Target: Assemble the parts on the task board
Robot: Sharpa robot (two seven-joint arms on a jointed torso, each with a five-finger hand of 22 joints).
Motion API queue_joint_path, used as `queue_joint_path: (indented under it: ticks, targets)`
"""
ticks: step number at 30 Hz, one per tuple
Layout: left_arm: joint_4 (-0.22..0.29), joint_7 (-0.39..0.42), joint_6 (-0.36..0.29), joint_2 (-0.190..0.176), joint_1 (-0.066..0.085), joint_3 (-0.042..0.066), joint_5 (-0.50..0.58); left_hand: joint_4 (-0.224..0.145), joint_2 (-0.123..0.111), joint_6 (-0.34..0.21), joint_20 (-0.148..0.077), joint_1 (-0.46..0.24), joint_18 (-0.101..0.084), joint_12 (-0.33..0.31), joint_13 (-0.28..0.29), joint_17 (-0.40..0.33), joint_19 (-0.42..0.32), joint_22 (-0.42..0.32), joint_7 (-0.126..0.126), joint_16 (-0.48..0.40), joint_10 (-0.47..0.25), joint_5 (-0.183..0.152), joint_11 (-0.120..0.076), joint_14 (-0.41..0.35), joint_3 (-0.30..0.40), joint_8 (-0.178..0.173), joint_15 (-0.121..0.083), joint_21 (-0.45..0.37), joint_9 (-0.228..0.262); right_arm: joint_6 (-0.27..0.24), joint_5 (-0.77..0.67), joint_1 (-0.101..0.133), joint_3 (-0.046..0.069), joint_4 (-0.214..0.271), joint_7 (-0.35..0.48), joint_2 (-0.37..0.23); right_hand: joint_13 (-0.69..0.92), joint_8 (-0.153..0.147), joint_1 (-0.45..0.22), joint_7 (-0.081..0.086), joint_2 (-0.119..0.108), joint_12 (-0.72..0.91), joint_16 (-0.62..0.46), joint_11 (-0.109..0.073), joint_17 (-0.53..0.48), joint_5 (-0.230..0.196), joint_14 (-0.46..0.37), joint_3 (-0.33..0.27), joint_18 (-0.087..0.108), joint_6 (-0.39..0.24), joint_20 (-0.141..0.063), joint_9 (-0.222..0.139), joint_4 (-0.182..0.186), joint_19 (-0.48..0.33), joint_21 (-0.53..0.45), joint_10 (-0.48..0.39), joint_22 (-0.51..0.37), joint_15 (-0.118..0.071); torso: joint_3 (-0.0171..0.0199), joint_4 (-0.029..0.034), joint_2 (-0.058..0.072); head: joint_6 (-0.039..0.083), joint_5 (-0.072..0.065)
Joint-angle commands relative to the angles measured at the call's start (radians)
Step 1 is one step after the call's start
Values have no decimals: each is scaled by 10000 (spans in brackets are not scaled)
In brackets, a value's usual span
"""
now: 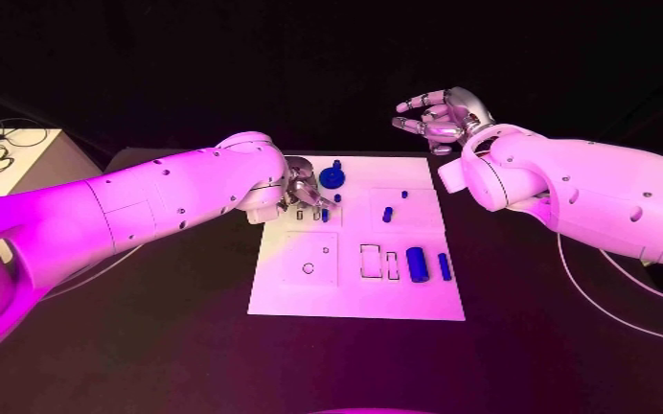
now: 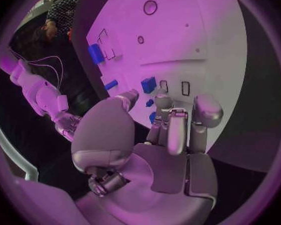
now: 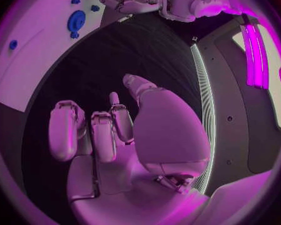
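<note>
Task board (image 1: 356,280) is a white rectangular plate lying flat on the black tabletop (image 1: 166,347), its long axis running away from the robot toward the far edge. Its surface carries several outlined recesses, a small ring mark on the near left panel, and scattered blue parts. A round blue gear-like part (image 1: 331,178) sits at the board's far edge. A blue cylinder (image 1: 418,264) and a slimmer blue bar (image 1: 445,266) lie side by side near the board's right edge, both with their long axes parallel to the board's length. Two small blue pegs (image 1: 388,213) stand around the board's middle, toward the right.

The left robot hand (image 1: 302,194) hovers over the board's far left part, fingers curled down close to a small blue piece (image 2: 148,83); whether it actually grips anything I cannot tell, since the fingertips hide the contact. The right robot hand (image 1: 445,119) is raised beyond the board's far right corner, fingers spread apart and holding nothing
</note>
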Motion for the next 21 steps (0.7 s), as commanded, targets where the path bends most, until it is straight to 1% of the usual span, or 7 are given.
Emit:
queue_joint_path:
  ticks: [1,8,10,16,21]
  targets:
    - [-62,0,275,44,0,-1,48,-14,126,6,-15,0,-74,-33,19,1517,-72,9,-50,8,-57,-11,-3,566,-18,75,31,53,18,124,-109,8,9,13,-27,-11,606,-26,-111,1,11,-55,-56,1,1525,27,770,67,154,-34,-6,-17,-1,-87,-54,-91,89,25,-4,15,2,-17,-23]
    - [-104,7,405,108,-10,-3,122,-40,145,0,-16,103,-74,-20,22,1521,-78,20,-63,9,-61,-11,-15,566,-10,141,21,64,89,158,-123,8,9,25,-41,0,616,-25,-121,3,11,-44,-52,3,1534,16,772,74,150,-39,-4,-17,5,-82,-42,-81,100,27,-9,-4,13,-63,-35]
    - [-109,9,442,119,-13,-4,143,-58,148,-18,-18,210,-72,-14,19,1520,-89,17,-70,7,-69,-11,-22,564,3,187,15,66,144,169,-136,8,9,23,-47,3,616,-25,-121,3,11,-44,-52,3,1534,16,772,74,150,-39,-4,-17,5,-82,-42,-81,100,27,-10,-2,11,-66,-45]
    - [-96,13,513,119,-17,-6,170,-64,164,-15,-21,308,-73,-19,3,1523,-95,25,-79,8,-86,-11,-29,565,22,247,10,73,206,197,-155,8,8,14,-57,13,616,-25,-121,3,11,-44,-52,3,1534,16,772,74,150,-39,-4,-17,5,-82,-42,-81,100,27,-1,29,10,-100,-74]
    - [-40,16,586,113,-18,-7,190,-52,167,20,-22,368,-75,5,25,1535,-96,39,-98,15,-69,-12,-43,569,19,335,-1,84,287,230,-178,8,8,-5,-68,32,616,-25,-121,3,11,-44,-52,3,1534,16,772,74,150,-39,-4,-17,5,-82,-42,-81,100,27,4,27,-2,-126,-61]
